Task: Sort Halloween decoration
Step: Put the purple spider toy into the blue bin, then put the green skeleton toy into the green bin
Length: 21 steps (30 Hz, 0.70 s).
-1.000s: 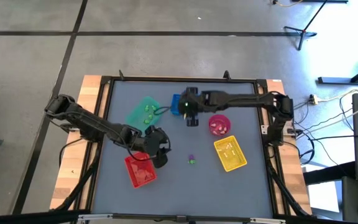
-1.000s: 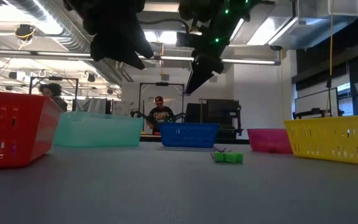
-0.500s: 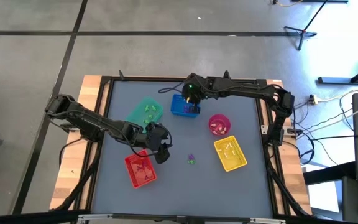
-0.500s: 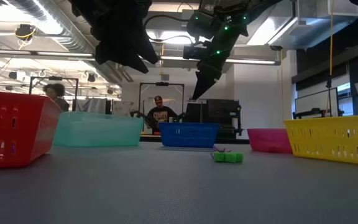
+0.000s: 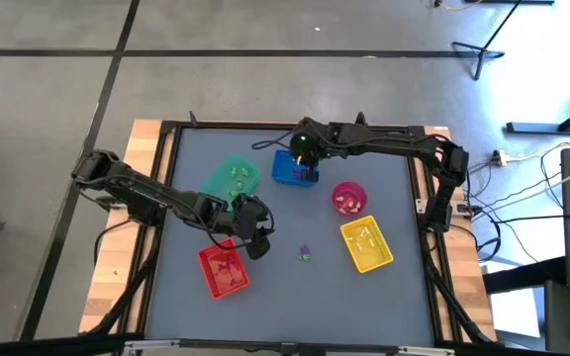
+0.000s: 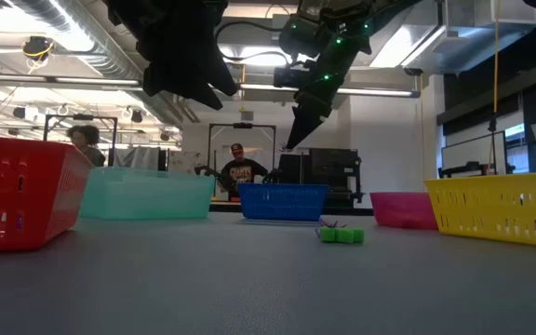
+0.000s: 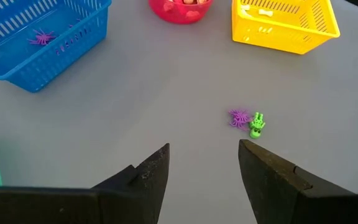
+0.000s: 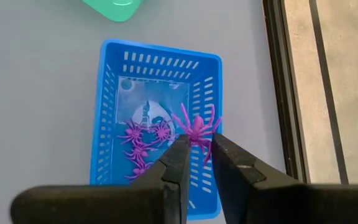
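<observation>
light: bright, even, from ceiling strip lights (image 6: 35, 79) in low view
shadows: soft and faint on the counter (image 5: 285, 287); none hard
glare: pale blue-white wash on the floor (image 5: 522, 89) in high view
low view: arms overhead backlit, near-silhouette
focus: left wrist fingers (image 7: 145, 177) soft; right wrist fingers (image 8: 176, 165) likewise; trays beyond sharp

A purple spider trinket (image 8: 197, 129) is hanging pinched between the right gripper's (image 8: 196, 151) fingertips, directly above the blue tray (image 8: 107, 106) at the far middle of the table. More purple spiders (image 8: 143, 142) are lying heaped inside that tray. On the open table surface, a purple spider (image 7: 238, 117) and a green trinket (image 7: 257, 124) are sitting touching each other.
</observation>
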Tool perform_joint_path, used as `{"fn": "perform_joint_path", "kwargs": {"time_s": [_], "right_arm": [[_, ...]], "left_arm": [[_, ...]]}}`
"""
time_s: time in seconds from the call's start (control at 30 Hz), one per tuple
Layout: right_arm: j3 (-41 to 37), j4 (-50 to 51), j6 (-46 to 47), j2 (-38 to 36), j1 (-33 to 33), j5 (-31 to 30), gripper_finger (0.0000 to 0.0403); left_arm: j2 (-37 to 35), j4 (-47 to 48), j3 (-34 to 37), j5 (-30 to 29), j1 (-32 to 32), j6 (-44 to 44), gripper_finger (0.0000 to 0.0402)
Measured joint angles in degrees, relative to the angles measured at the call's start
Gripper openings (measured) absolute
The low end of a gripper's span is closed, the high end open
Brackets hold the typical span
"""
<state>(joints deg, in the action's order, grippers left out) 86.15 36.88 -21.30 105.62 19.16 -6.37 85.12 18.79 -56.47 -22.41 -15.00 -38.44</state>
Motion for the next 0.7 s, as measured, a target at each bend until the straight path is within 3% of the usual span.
{"fn": "perform_joint_path", "kwargs": {"time_s": [0.17, 0.47, 0.7], "right_arm": [[0.0, 0.0, 0.0, 0.0, 0.0, 0.0, 0.0077], [0.0, 0.0, 0.0, 0.0, 0.0, 0.0, 0.0159], [0.0, 0.0, 0.0, 0.0, 0.0, 0.0, 0.0174]], "left_arm": [[0.0, 0.0, 0.0, 0.0, 0.0, 0.0, 0.0176], [0.0, 0.0, 0.0, 0.0, 0.0, 0.0, 0.0176], [0.0, -0.3, 0.0, 0.0, 0.0, 0.1, 0.0176]]}}
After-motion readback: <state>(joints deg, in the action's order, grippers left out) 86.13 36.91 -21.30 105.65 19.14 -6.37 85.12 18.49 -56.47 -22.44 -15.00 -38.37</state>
